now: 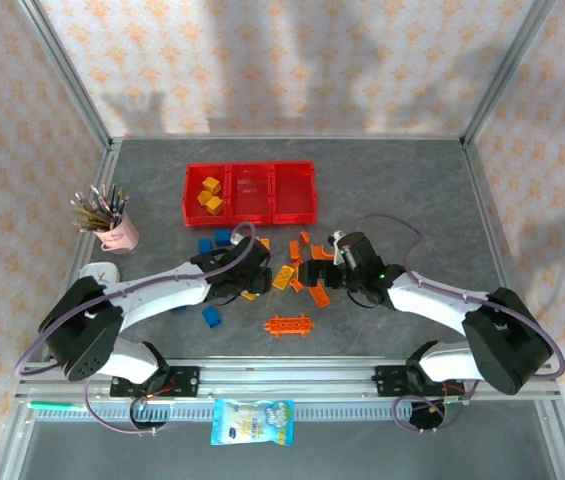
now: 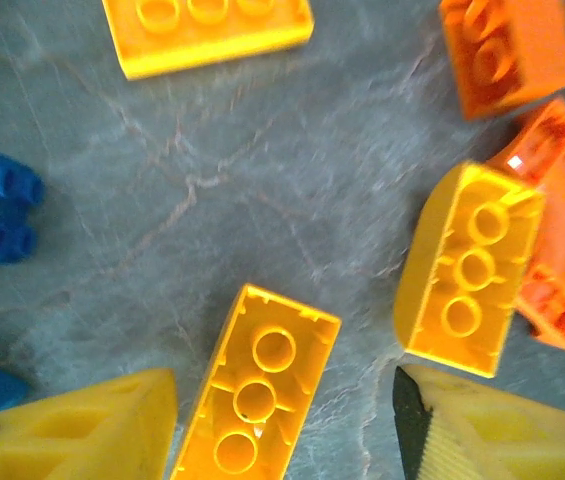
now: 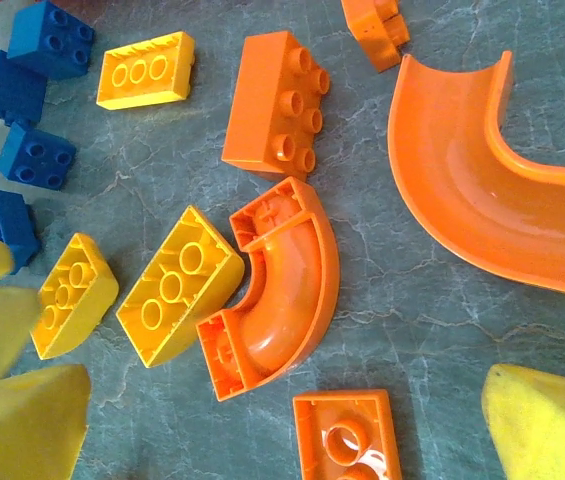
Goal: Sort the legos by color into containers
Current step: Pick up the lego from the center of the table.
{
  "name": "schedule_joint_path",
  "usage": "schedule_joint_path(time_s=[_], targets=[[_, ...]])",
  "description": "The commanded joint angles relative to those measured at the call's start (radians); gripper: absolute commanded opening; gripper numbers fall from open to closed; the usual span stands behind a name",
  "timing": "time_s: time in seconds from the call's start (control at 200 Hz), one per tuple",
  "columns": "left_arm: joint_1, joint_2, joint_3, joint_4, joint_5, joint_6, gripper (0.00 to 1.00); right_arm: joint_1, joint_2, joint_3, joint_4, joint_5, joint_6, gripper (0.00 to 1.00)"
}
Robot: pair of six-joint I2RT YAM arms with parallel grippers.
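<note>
Left wrist: L gripper (image 2: 282,400) part open, straddling upside-down yellow lego (image 2: 262,390) on desk (image 2: 262,200), not clamped. R gripper (image 3: 287,400) spread wide, empty, above curved orange pc (image 3: 282,290). Top external: other legos (image 1: 292,275) loose near red containers (image 1: 252,195), few yellow ones (image 1: 209,195) in leftmost compartment.

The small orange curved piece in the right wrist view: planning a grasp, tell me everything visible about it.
The small orange curved piece is glossy plastic: a quarter bend with a hollow square end at each tip, hollows facing up. It lies on the grey table, its inner side against a yellow brick.
</note>
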Motion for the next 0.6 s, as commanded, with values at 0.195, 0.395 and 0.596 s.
schedule_joint_path(time_s=[0.195, 0.395, 0.596], targets=[[-0.022, 0.087, -0.014, 0.025, 0.005, 0.002, 0.64, 0.003, -0.032, -0.019, 0.038, 0.034, 0.013, 1.00], [-0.024, 0.118, -0.014, 0.038, -0.008, 0.006, 0.54, 0.003, -0.026, -0.011, 0.039, 0.034, 0.009, 1.00], [-0.024, 0.126, -0.017, 0.039, -0.026, 0.006, 0.43, 0.003, -0.025, -0.006, 0.037, 0.043, 0.007, 1.00]])
